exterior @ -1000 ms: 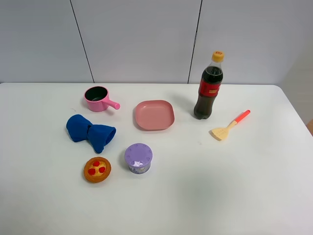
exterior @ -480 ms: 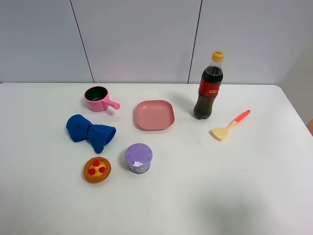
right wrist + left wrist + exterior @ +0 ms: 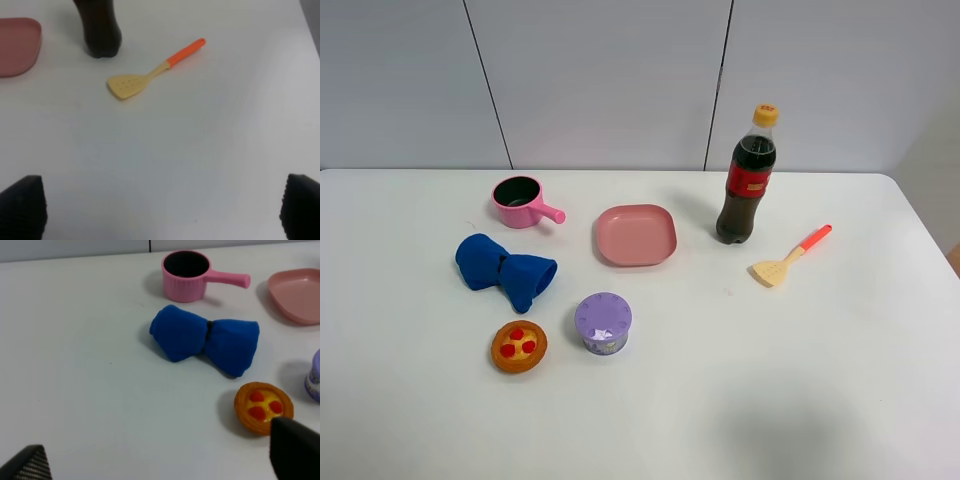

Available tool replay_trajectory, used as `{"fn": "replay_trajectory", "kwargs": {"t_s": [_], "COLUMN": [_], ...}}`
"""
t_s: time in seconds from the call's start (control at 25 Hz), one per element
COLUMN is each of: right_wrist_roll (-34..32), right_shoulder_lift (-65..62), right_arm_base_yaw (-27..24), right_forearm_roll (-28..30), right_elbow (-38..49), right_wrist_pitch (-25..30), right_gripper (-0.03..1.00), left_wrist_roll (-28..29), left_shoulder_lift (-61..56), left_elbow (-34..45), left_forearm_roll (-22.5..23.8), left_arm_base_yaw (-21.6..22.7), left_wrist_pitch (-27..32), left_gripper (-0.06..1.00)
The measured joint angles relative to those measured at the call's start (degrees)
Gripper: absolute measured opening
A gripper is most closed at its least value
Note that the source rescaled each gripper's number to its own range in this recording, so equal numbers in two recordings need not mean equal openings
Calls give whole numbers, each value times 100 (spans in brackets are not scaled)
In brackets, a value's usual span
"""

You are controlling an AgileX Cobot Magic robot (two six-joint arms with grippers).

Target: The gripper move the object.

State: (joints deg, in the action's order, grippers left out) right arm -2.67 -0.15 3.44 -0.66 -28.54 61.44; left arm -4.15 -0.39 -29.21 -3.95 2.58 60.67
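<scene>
The object, a royal-blue fabric bundle point(image 3: 505, 270) pinched like a bow tie, lies on the white table at the left, between the pink pot and the tart. It also shows in the left wrist view point(image 3: 205, 337). My left gripper point(image 3: 160, 460) is open and empty, its two fingertips point(image 3: 295, 450) wide apart, well short of the bundle. My right gripper point(image 3: 160, 210) is open and empty over bare table near the spatula point(image 3: 150, 75). Neither gripper shows in the exterior high view.
A pink pot point(image 3: 523, 202) stands behind the bundle. A pink plate point(image 3: 636, 235) sits mid-table. A purple cup point(image 3: 603, 323) and an orange tart point(image 3: 518, 346) stand in front. A cola bottle point(image 3: 747, 190) and the spatula point(image 3: 790, 256) are on the right.
</scene>
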Motion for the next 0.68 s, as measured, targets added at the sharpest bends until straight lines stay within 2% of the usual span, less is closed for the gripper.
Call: {"fn": "replay_trajectory", "kwargs": {"t_s": [0.24,0.68], "right_wrist_roll": [0,0], "right_shoulder_lift": [0,0], "right_arm_base_yaw": [0,0], "right_forearm_roll": [1,1], "right_elbow": [0,0], "right_wrist_pitch": [-41,-41], "right_gripper": [90,89], "left_wrist_roll": [0,0], "left_shoulder_lift": [0,0], "left_elbow": [0,0], "left_forearm_roll": [0,0], "left_arm_base_yaw": [0,0], "left_wrist_pitch": [0,0], "left_gripper": [100,100]}}
